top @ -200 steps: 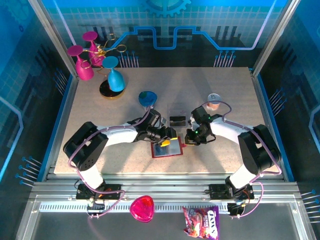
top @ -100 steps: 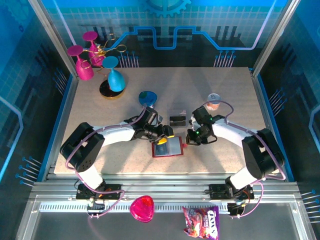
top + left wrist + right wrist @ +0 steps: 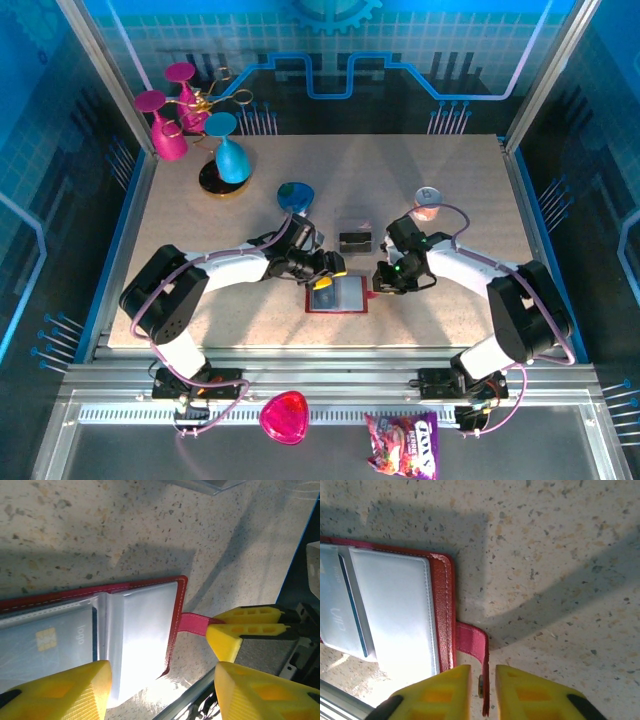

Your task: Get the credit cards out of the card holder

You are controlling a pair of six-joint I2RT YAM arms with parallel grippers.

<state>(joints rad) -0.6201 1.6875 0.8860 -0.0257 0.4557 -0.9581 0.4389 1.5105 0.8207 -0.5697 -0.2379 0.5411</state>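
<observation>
The card holder (image 3: 345, 296) lies open on the desk (image 3: 450, 200), just 6 o'clock of centre. The left jaws hang wide over its 9 o'clock half (a blue card (image 3: 47, 640) sits pocketed there). The right jaws, narrowly parted, straddle the snap tab (image 3: 470, 640) at 3 o'clock, a sliver of gap on each side.

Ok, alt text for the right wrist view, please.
The yellow fingers of the right hand sit slightly apart either side of the snap tab of an open red wallet on a speckled table. A card shows inside it.
</observation>
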